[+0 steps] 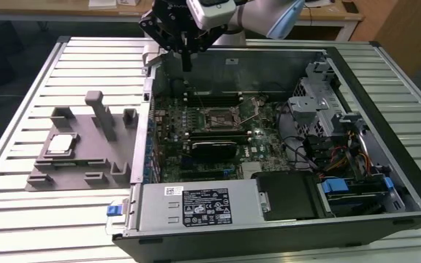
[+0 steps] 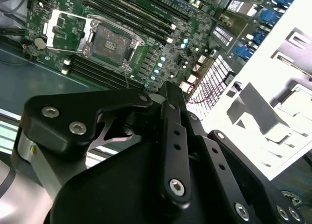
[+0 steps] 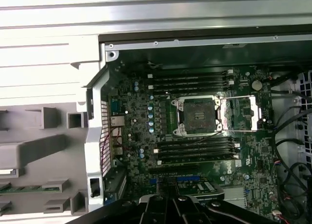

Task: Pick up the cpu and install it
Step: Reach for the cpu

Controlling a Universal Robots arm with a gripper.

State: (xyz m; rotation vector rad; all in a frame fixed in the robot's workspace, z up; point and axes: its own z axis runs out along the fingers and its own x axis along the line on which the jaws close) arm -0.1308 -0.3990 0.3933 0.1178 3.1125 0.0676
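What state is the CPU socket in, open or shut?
Open and empty: in the first wrist view the socket is bare, its frame swung aside. The cpu lies on the fixture.

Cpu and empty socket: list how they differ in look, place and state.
The cpu is pale silver-white; the socket is dark inside a metal frame. The cpu lies on the grey fixture outside the computer case; the socket sits on the green board inside it. The cpu has a plain closed top; the socket is empty, its cover plate swung open. Both are small, flat and square.
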